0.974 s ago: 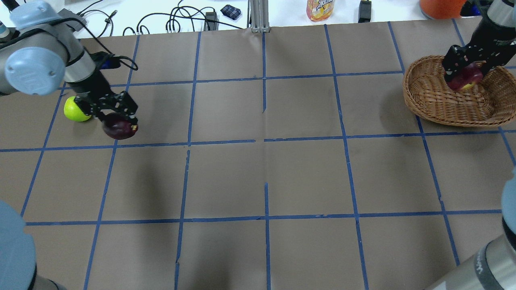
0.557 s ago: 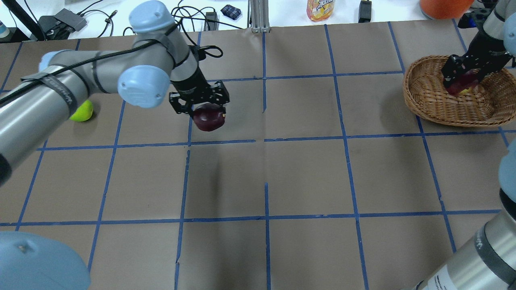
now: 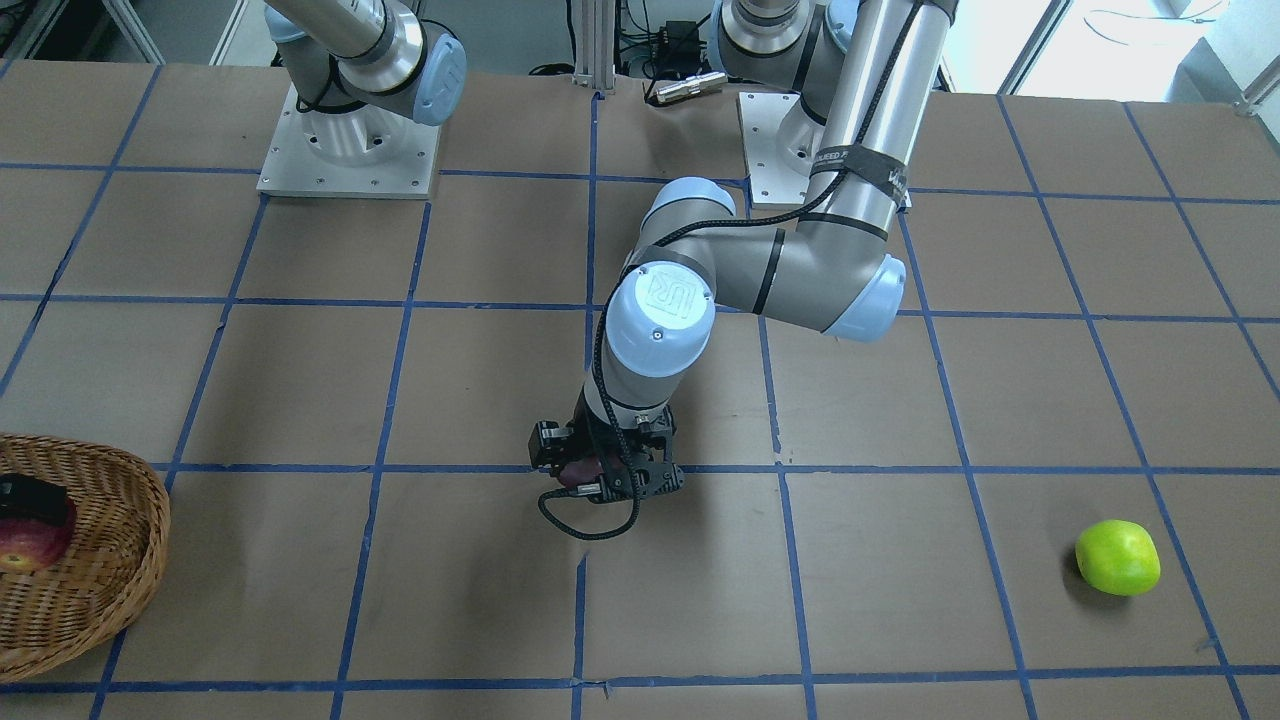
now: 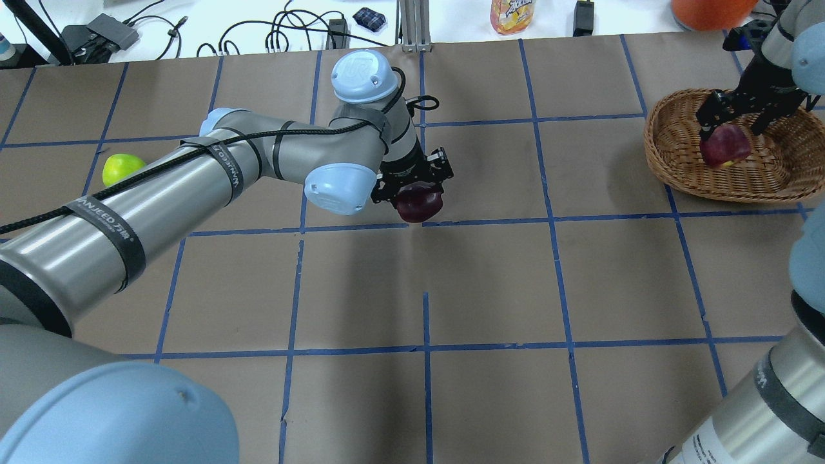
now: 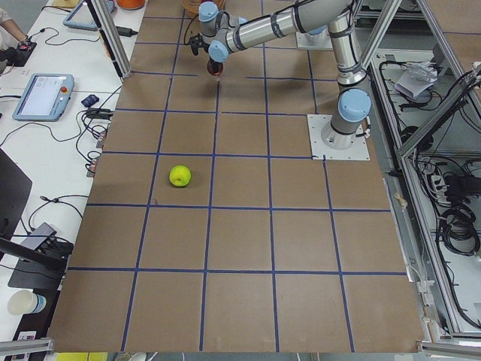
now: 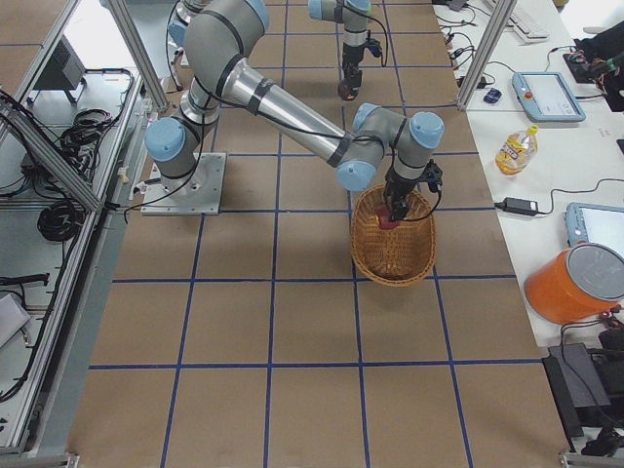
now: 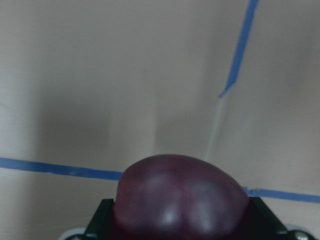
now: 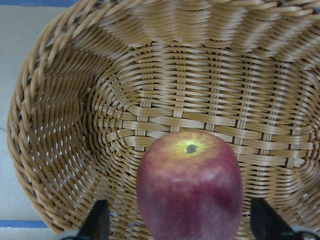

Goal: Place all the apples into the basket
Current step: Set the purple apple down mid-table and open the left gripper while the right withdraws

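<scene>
My left gripper (image 4: 416, 190) is shut on the dark maroon apple (image 4: 419, 205), carried above the table's middle; the left wrist view shows that apple (image 7: 180, 200) filling the space between the fingers. The lime green apple (image 4: 122, 168) lies alone on the table far to the left, but on the right in the front view (image 3: 1117, 557). At the far right stands the wicker basket (image 4: 677, 158), and the red apple (image 4: 724, 145) with a yellow patch lies inside it. Just above it my right gripper (image 4: 731, 119) hangs open, its fingers (image 8: 100, 222) apart from the red apple (image 8: 190, 187).
A drink bottle (image 4: 512, 14), an orange container (image 4: 709, 9), cables and a metal post (image 4: 412, 26) line the far edge. The two arm bases (image 3: 345, 150) stand on the robot's side. Blue tape divides the brown table cover into squares.
The left arm swung right with the maroon apple, from beside the green apple to the table's middle. The right gripper moved down slightly and let go of the red apple in the basket.
</scene>
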